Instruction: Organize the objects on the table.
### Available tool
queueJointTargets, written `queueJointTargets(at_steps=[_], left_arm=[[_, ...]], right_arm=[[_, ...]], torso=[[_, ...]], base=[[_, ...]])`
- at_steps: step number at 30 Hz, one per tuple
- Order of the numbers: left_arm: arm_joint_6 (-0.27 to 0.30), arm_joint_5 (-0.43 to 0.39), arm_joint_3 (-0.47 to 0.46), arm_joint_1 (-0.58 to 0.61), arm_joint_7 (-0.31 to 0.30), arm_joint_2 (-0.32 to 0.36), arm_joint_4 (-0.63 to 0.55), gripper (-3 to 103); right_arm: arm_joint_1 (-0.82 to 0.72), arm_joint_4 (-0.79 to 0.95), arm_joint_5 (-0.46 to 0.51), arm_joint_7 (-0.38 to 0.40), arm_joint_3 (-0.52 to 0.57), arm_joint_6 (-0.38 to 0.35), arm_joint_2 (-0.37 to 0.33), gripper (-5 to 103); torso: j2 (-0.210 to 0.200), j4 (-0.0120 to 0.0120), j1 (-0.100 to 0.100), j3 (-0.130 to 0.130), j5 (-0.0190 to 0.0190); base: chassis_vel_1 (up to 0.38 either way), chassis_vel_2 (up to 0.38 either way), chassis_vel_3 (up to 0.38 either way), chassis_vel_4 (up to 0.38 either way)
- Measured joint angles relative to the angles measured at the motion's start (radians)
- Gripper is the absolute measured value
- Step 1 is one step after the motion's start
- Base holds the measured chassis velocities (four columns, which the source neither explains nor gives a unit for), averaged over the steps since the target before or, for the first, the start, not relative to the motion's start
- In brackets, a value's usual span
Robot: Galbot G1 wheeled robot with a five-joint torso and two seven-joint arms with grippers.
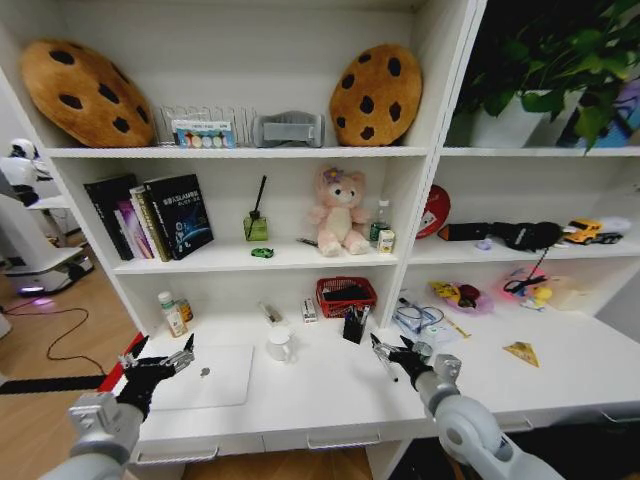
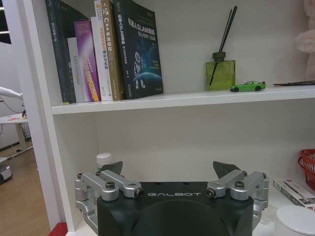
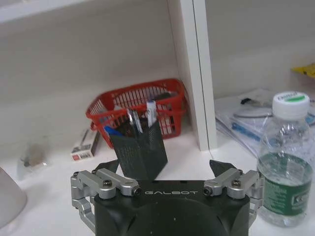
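A thin silver laptop (image 1: 205,375) lies closed on the white table (image 1: 320,395) at the front left. My left gripper (image 1: 155,365) hovers open over its left side, with its fingers (image 2: 224,169) wide apart and nothing between them. A tiny green toy car (image 2: 247,86) sits on the shelf above (image 1: 262,252). Pens (image 3: 140,120) stand in a black mesh holder (image 1: 353,325). Just short of that holder my right gripper (image 1: 400,355) is open and holds nothing (image 3: 165,167). A clear green-labelled bottle (image 3: 285,172) stands right beside it.
A red basket (image 1: 346,295), a white mug (image 1: 280,345) and a white-capped bottle (image 1: 172,313) stand along the back of the desk. Books (image 2: 108,49), a reed diffuser (image 2: 220,73) and a pink plush bear (image 1: 337,212) fill the shelf above. Shelf uprights (image 3: 197,73) rise close by.
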Motion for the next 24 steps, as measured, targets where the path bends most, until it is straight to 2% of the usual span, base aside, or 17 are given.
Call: queueJointTargets(at_steps=[4, 8, 11, 19, 24], left_arm=[[0.0, 0.0, 0.0, 0.0, 0.0, 0.0, 0.0, 100], [0.0, 0.0, 0.0, 0.0, 0.0, 0.0, 0.0, 100], [0.0, 0.0, 0.0, 0.0, 0.0, 0.0, 0.0, 100], [0.0, 0.0, 0.0, 0.0, 0.0, 0.0, 0.0, 100], [0.0, 0.0, 0.0, 0.0, 0.0, 0.0, 0.0, 100]], right_arm=[[0.036, -0.059, 0.018, -0.017, -0.005, -0.028, -0.006, 100], [0.109, -0.144, 0.065, -0.076, -0.028, -0.092, -0.028, 100], [0.138, -0.183, 0.078, -0.109, -0.038, -0.112, -0.034, 100], [0.242, -0.302, 0.058, -0.18, -0.096, -0.123, -0.028, 100], [0.288, -0.345, 0.058, -0.198, -0.125, -0.13, -0.019, 100]], torso=[[0.0, 0.0002, 0.0, 0.0, 0.0002], [0.0, 0.0003, 0.0, 0.0, 0.0], [0.0, 0.0003, 0.0, 0.0, 0.0], [0.0, 0.0003, 0.0, 0.0, 0.0001], [0.0, 0.0004, 0.0, 0.0, 0.0]], base=[[0.0, 0.0, 0.0, 0.0], [0.0, 0.0, 0.0, 0.0], [0.0, 0.0, 0.0, 0.0], [0.0, 0.0, 0.0, 0.0], [0.0, 0.0, 0.0, 0.0]])
